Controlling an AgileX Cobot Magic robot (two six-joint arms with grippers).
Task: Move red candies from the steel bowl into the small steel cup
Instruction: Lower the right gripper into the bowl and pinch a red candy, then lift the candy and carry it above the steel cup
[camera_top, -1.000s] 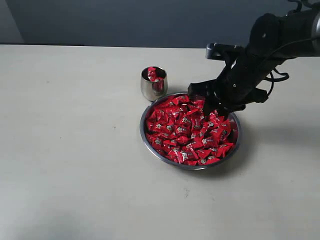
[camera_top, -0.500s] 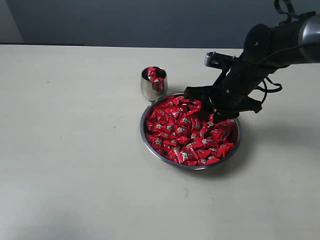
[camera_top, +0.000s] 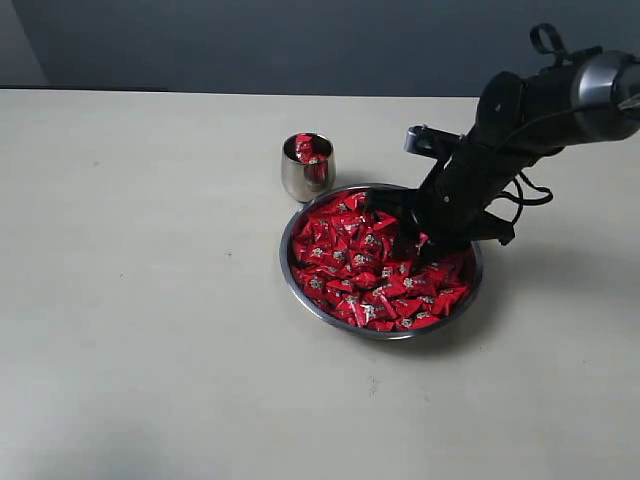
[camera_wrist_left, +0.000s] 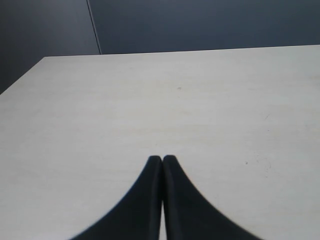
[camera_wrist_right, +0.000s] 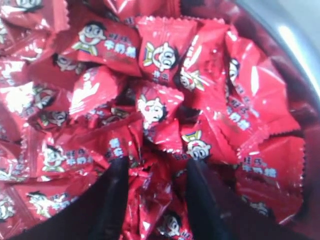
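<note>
The steel bowl (camera_top: 284, 256) sits mid-table, heaped with red candies (camera_top: 350, 268). Just behind its left rim stands the small steel cup (camera_top: 300, 176), holding a few red candies. My right gripper (camera_top: 410, 244) is down in the bowl's far right part, tips pushed into the pile. In the right wrist view the right gripper (camera_wrist_right: 156, 164) is open, its two dark fingers apart with candies (camera_wrist_right: 160, 55) crowded between and around them; the bowl's wall (camera_wrist_right: 295, 45) shows beside them. My left gripper (camera_wrist_left: 162, 158) is shut on nothing over bare table and does not appear in the exterior view.
The pale table (camera_top: 140, 300) spreads around the bowl and cup. A dark wall (camera_top: 250, 40) runs behind the table's far edge. The right arm (camera_top: 560, 95) reaches in from the right, with cables looping off it.
The right arm has lowered and shifted slightly left, sinking its fingers from above the candies into the pile. Cup and bowl have stayed put.
</note>
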